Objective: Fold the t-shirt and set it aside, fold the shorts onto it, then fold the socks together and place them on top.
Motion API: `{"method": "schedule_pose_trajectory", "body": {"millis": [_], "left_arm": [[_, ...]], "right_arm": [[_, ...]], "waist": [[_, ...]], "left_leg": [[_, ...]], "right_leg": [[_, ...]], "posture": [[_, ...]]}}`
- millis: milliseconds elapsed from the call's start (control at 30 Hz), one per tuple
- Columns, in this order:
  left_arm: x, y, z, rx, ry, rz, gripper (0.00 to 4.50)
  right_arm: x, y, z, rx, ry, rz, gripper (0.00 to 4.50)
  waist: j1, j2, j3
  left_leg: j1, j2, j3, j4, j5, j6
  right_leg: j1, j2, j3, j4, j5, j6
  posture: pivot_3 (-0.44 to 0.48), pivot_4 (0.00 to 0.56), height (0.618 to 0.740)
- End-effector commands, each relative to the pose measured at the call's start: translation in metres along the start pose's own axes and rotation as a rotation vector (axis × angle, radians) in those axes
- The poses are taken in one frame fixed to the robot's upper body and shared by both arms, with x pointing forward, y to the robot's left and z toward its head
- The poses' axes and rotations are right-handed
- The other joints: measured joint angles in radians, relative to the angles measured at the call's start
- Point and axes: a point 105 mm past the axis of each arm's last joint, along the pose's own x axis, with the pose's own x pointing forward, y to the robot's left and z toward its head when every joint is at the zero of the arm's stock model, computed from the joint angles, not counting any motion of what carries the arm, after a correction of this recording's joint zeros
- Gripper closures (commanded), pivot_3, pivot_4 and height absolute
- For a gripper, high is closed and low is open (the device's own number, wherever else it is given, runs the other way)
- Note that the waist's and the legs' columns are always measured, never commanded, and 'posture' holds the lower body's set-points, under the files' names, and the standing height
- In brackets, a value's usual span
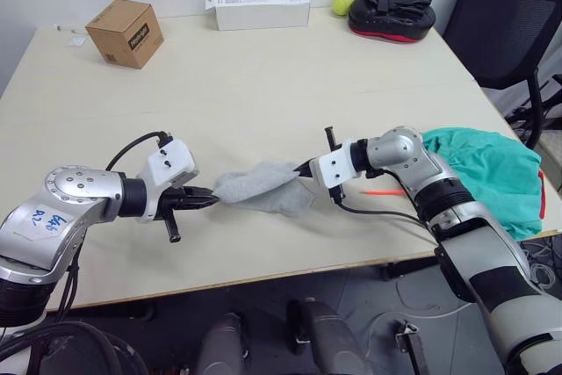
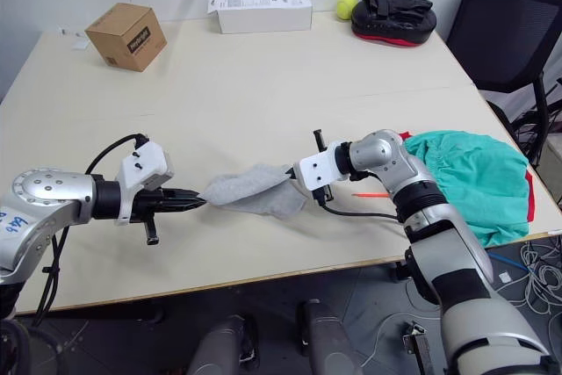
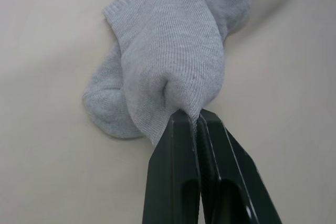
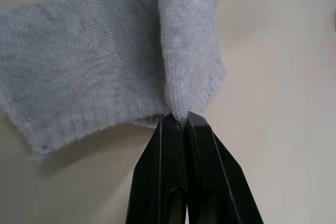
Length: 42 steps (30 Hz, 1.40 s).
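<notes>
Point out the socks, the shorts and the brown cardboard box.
socks (image 1: pixel 263 188), left eye view, middle of the grey bundle.
shorts (image 1: pixel 487 173), left eye view, middle of the teal cloth.
brown cardboard box (image 1: pixel 125 32), left eye view, its top face.

Light grey knit socks, bunched together and stretched lengthwise just above the table, each end pinched in a closed tool: left tool, right tool. Teal-green shorts lie crumpled at the table's right edge, atop the red t-shirt, of which a thin margin shows beneath.
</notes>
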Motion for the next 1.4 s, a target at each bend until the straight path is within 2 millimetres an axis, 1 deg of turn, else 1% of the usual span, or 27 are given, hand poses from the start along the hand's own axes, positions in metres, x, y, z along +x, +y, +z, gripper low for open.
{"method": "schedule_pose_trajectory", "body": {"millis": [33, 100, 267, 367, 400, 500, 567, 700, 800, 900, 1000, 1033, 1067, 1133, 1167, 1267, 1400], "left_arm": [[-0.002, 0.001, 0.005, 0.029, -0.018, 0.008, 4.5], [-0.002, 0.001, 0.005, 0.028, -0.019, 0.009, 4.5], [-0.002, 0.003, 0.007, 0.027, -0.024, 0.013, 4.5], [-0.002, 0.003, 0.007, 0.027, -0.025, 0.014, 4.5], [-0.002, 0.003, 0.007, 0.027, -0.025, 0.014, 4.5], [-0.003, 0.003, 0.008, 0.028, -0.025, 0.014, 4.5], [-0.003, 0.004, 0.008, 0.028, -0.025, 0.014, 4.5], [-0.004, 0.004, 0.007, 0.027, -0.023, 0.016, 4.5], [-0.004, 0.005, 0.007, 0.027, -0.024, 0.017, 4.5], [-0.004, 0.004, 0.008, 0.028, -0.025, 0.018, 4.5], [-0.004, 0.004, 0.008, 0.027, -0.025, 0.018, 4.5], [-0.004, 0.004, 0.008, 0.027, -0.025, 0.018, 4.5], [-0.004, 0.004, 0.008, 0.027, -0.025, 0.018, 4.5], [-0.004, 0.004, 0.007, 0.026, -0.026, 0.019, 4.5], [-0.004, 0.004, 0.007, 0.026, -0.026, 0.019, 4.5], [-0.004, 0.005, 0.007, 0.025, -0.028, 0.02, 4.5], [-0.008, 0.012, 0.01, 0.037, -0.031, 0.026, 4.5]], "right_arm": [[-0.009, -0.018, 0.01, -0.012, -0.036, -0.062, 4.47], [-0.009, -0.02, 0.011, -0.006, -0.043, -0.075, 4.47], [-0.006, -0.016, 0.008, 0.011, -0.037, -0.059, 4.47], [-0.006, -0.013, 0.006, 0.025, -0.029, -0.031, 3.85], [-0.006, -0.013, 0.007, 0.01, -0.026, -0.026, 3.46], [-0.008, -0.009, 0.008, -0.024, -0.027, 0.002, 2.5], [-0.009, -0.008, 0.01, -0.046, -0.034, 0.011, 2.5], [-0.011, -0.013, 0.018, -0.019, -0.083, 0.001, 2.5], [-0.009, -0.013, 0.018, -0.016, -0.081, 0.002, 2.5], [-0.009, -0.011, 0.015, -0.012, -0.071, 0.002, 3.01], [-0.008, -0.011, 0.012, -0.006, -0.054, -0.004, 3.01], [-0.008, -0.011, 0.011, 0.001, -0.052, -0.006, 3.42], [-0.008, -0.011, 0.011, 0.005, -0.052, -0.006, 3.57], [-0.008, -0.011, 0.011, 0.007, -0.051, -0.005, 4.26], [-0.008, -0.011, 0.011, 0.01, -0.052, -0.005, 4.48], [-0.01, -0.015, 0.014, 0.028, -0.069, -0.014, 4.48], [-0.018, -0.025, 0.018, 0.037, -0.082, -0.042, 4.48]], "waist": [[0.0, 0.0, 0.0], [0.0, 0.0, 0.0], [0.001, 0.0, 0.0], [0.001, 0.0, 0.0], [0.001, 0.0, 0.0], [0.001, 0.0, 0.0], [0.001, 0.0, 0.0], [0.0, 0.0, 0.0], [0.001, 0.0, 0.0], [0.001, 0.0, 0.0], [0.001, 0.0, 0.0], [0.001, 0.0, 0.0], [0.001, 0.0, 0.0], [0.001, 0.0, 0.0], [0.001, 0.0, 0.0], [0.001, 0.0, 0.0], [0.001, 0.0, 0.0]], "left_leg": [[0.0, 0.0, 0.0, 0.0, 0.0, 0.0], [0.0, 0.0, 0.0, 0.0, 0.0, 0.0], [0.0, 0.0, 0.0, 0.0, 0.0, 0.0], [0.0, 0.0, 0.0, 0.0, 0.0, 0.0], [0.0, 0.0, 0.0, 0.0, 0.0, 0.0], [0.0, 0.0, 0.0, 0.0, 0.0, 0.0], [0.0, 0.0, 0.0, 0.0, 0.0, 0.0], [0.0, 0.0, 0.0, 0.0, 0.0, 0.0], [0.0, 0.0, 0.0, 0.0, 0.0, 0.0], [0.0, 0.0, 0.0, 0.0, 0.0, 0.0], [0.0, 0.0, 0.0, 0.0, 0.0, 0.0], [0.0, 0.0, 0.0, 0.0, 0.0, 0.0], [0.0, 0.0, 0.0, 0.0, 0.0, 0.0], [0.0, 0.0, 0.0, 0.0, 0.0, 0.0], [0.0, 0.0, 0.0, 0.0, 0.0, 0.0], [0.0, 0.0, 0.0, 0.0, 0.0, 0.0], [0.0, 0.0, 0.0, 0.0, 0.0, 0.0]], "right_leg": [[0.0, 0.0, 0.0, 0.0, 0.0, 0.0], [0.0, 0.0, 0.0, 0.0, 0.0, 0.0], [0.0, 0.0, 0.0, 0.0, 0.0, 0.0], [0.0, 0.0, 0.0, 0.0, 0.0, 0.0], [0.0, 0.0, 0.0, 0.0, 0.0, 0.0], [0.0, 0.0, 0.0, 0.0, 0.0, 0.0], [0.0, 0.0, 0.0, 0.0, 0.0, 0.0], [0.0, 0.0, 0.0, 0.0, 0.0, 0.0], [0.0, 0.0, 0.0, 0.001, 0.0, 0.0], [0.0, 0.0, 0.0, 0.0, 0.0, 0.0], [0.0, 0.0, 0.0, 0.0, 0.0, 0.0], [0.0, 0.0, 0.0, 0.001, 0.0, 0.0], [0.0, 0.0, 0.0, 0.0, 0.0, 0.0], [0.0, 0.0, 0.0, 0.0, 0.0, 0.0], [0.0, 0.0, 0.0, 0.0, 0.0, 0.0], [0.0, 0.0, 0.0, 0.0, 0.0, 0.0], [0.0, 0.0, 0.0, 0.001, 0.0, 0.0]], "posture": [[0.0, 0.15, 0.74], [0.0, 0.15, 0.74], [0.0, 0.15, 0.74], [0.0, 0.15, 0.74], [0.0, 0.15, 0.74], [0.0, 0.15, 0.74], [0.0, 0.15, 0.74], [0.0, 0.15, 0.74], [0.0, 0.15, 0.74], [0.0, 0.15, 0.74], [0.0, 0.15, 0.74], [0.0, 0.15, 0.74], [0.0, 0.15, 0.74], [0.0, 0.15, 0.74], [0.0, 0.15, 0.74], [0.0, 0.15, 0.74], [0.0, 0.15, 0.74]]}}
